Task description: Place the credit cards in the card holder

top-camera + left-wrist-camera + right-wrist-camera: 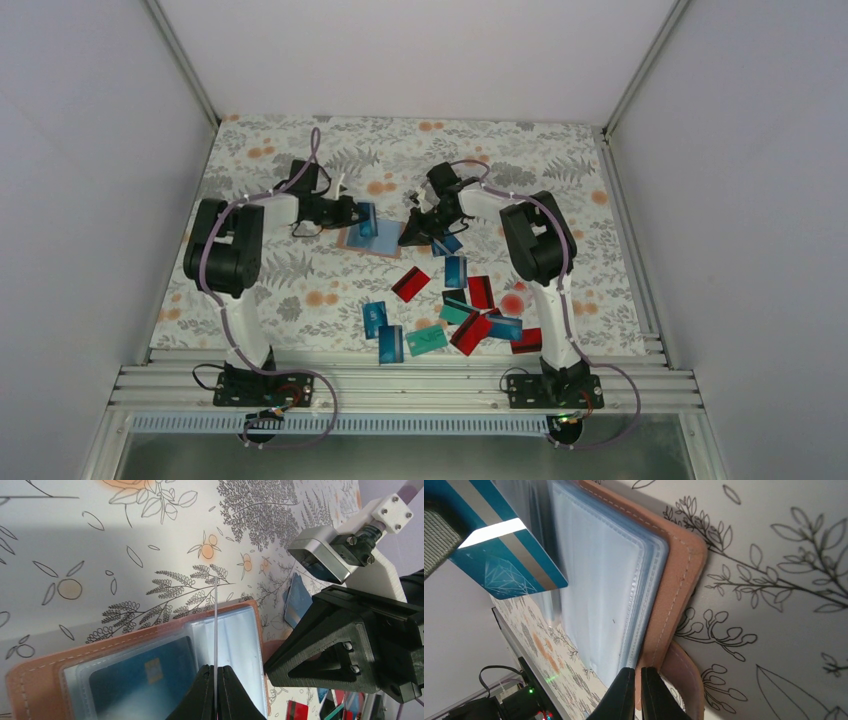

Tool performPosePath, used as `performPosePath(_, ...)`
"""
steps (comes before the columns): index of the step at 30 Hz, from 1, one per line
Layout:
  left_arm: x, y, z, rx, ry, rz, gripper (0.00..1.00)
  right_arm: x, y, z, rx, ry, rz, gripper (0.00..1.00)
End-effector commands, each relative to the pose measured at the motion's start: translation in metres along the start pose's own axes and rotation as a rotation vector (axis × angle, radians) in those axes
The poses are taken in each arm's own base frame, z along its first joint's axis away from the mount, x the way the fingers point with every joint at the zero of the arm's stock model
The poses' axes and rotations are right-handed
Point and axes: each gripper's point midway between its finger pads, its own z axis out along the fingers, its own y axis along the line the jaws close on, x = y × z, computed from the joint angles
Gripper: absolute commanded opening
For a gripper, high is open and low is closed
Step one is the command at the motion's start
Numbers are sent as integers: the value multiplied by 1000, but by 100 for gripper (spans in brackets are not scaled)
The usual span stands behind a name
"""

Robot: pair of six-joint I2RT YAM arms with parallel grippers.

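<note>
The top camera looks down from above and behind over the whole tabletop [300,280]. Both wrist cameras face it closely, sharing the card holder [35,685].

Count of things on the counter [300,290]: cards by colour, one holder, two arms.
The top view shows four red cards [410,284], two teal cards [427,340] and six blue cards [391,344] outside the one tan card holder [347,243]. One more blue card [145,677] sits in its pocket. There are two robot arms [225,250].
</note>
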Motion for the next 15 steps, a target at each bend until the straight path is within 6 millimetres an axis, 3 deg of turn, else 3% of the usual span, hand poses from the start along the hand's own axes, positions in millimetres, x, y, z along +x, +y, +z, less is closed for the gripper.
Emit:
performPosePath(1, 10, -2, 7, 53, 31, 13, 2, -2, -12, 2, 18, 5, 11, 4)
performPosePath(15, 33, -1, 21, 66, 117, -50, 2, -1, -12, 4, 2, 7, 21, 4)
